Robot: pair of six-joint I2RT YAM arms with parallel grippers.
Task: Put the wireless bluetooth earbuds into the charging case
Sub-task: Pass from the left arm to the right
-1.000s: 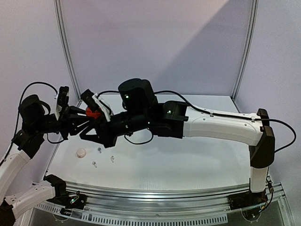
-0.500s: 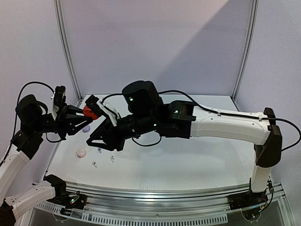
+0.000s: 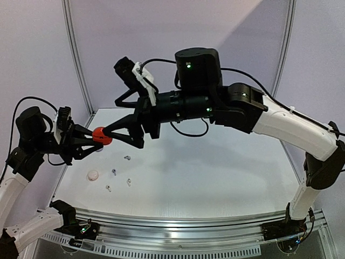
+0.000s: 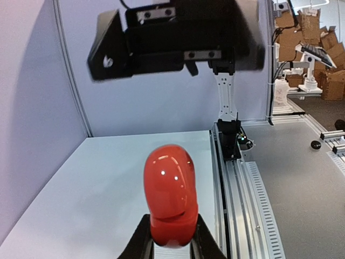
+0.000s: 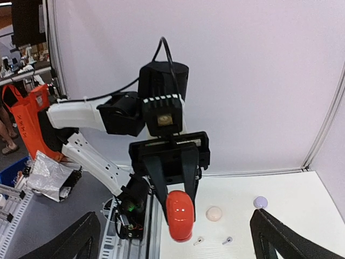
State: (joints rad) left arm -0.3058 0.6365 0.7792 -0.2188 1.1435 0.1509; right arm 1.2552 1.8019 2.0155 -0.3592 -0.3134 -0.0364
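My left gripper [image 3: 97, 136] is shut on a glossy red charging case [image 3: 101, 136], held in the air above the table's left side. In the left wrist view the red case [image 4: 170, 197] stands upright between my fingers [image 4: 141, 240], lid down with a seam showing. My right gripper [image 3: 114, 135] is open, its two fingers splayed on either side of the case without touching it. Seen from the right wrist, the red case [image 5: 179, 215] floats ahead of my wide-apart fingers [image 5: 81, 237]. Several tiny pale earbuds [image 3: 127, 157] lie on the table below.
A round cream case [image 3: 93, 175] sits near the table's left edge, and a lilac case [image 5: 260, 202] lies farther back. Two earbuds [image 5: 199, 240] lie close to the cream case [image 5: 214, 213]. The right arm [image 3: 280, 124] arches high over the table.
My right gripper has opened and risen, its arm swinging up. My left gripper keeps the case and has shifted slightly to the left.
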